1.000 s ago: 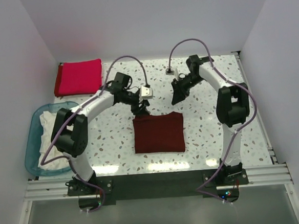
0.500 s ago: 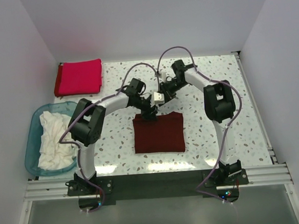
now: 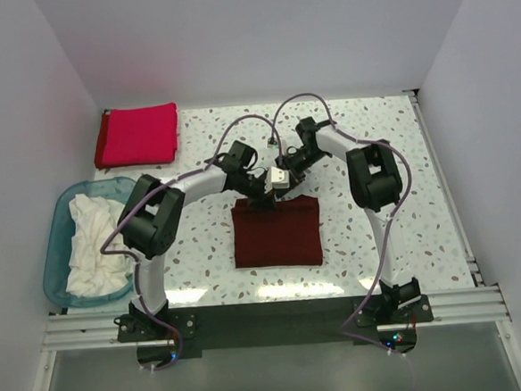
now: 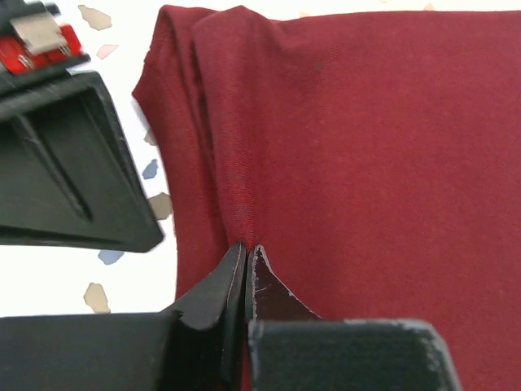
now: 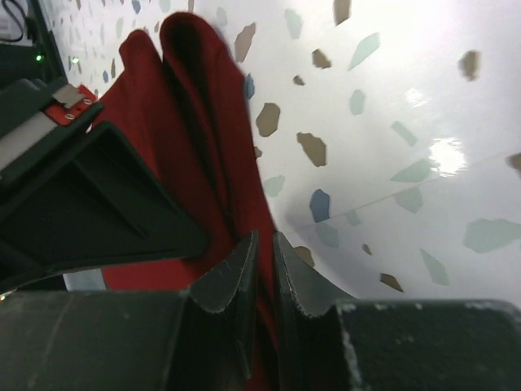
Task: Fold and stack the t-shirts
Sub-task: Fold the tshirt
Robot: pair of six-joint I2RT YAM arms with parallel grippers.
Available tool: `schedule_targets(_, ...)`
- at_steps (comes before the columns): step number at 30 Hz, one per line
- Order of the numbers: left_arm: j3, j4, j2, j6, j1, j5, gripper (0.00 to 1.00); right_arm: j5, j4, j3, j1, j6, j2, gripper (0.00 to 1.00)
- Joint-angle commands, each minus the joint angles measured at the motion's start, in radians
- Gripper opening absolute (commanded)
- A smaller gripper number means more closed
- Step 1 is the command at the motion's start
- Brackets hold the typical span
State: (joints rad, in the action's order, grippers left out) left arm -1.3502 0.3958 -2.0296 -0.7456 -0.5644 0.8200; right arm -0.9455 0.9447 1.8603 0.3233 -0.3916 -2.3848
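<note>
Since 1 s ago both arms have swung inward to the far edge of the maroon t-shirt, a soft folded rectangle at mid-table. L gripper pinches a raised cloth ridge tight. R gripper hovers empty over the rumpled edge just beside it. Crimson t-shirt lies folded flat at far left. White t-shirts sit crumpled in the translucent blue tub.

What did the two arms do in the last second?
The right gripper swung leftward, the left gripper edged right, and both met at the far edge of the maroon shirt, the left pinching a fold. That shirt, the crimson shirt and the white shirts in the tub stayed put.
</note>
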Motion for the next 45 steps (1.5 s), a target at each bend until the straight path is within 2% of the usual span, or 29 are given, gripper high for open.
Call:
schedule_targets(1, 0.042, -0.090, 0.126, -0.035, -0.032, -0.034, 0.00, -0.072, 0.124, 0.030, 0.028, -0.110, -0.034, 0.16)
schedule_targets(10, 0.158, -0.241, 0.236, -0.093, -0.101, -0.168, 0.00, -0.079, 0.282, 0.115, 0.034, -0.253, -0.154, 0.17)
schedule_targets(15, 0.154, -0.281, 0.243, -0.101, -0.106, -0.219, 0.00, -0.084, 0.335, 0.117, 0.036, -0.291, -0.182, 0.17)
schedule_targets(31, 0.184, -0.379, 0.269, -0.141, -0.104, -0.301, 0.00, -0.101, 0.384, 0.120, 0.034, -0.331, -0.200, 0.18)
schedule_targets(36, 0.213, -0.477, 0.282, -0.135, -0.104, -0.341, 0.00, -0.098, 0.384, 0.122, 0.034, -0.329, -0.198, 0.18)
schedule_targets(41, 0.238, -0.476, 0.289, -0.153, -0.104, -0.343, 0.00, -0.090, 0.387, 0.140, 0.033, -0.322, -0.197, 0.21)
schedule_targets(43, 0.246, -0.477, 0.295, -0.152, -0.103, -0.351, 0.06, -0.082, 0.394, 0.151, 0.036, -0.322, -0.195, 0.23)
schedule_targets(44, 0.249, -0.479, 0.299, -0.152, -0.103, -0.358, 0.13, -0.079, 0.401, 0.155, 0.034, -0.319, -0.194, 0.23)
schedule_targets(45, 0.256, -0.483, 0.314, -0.152, -0.104, -0.367, 0.26, -0.076, 0.402, 0.166, 0.034, -0.320, -0.188, 0.23)
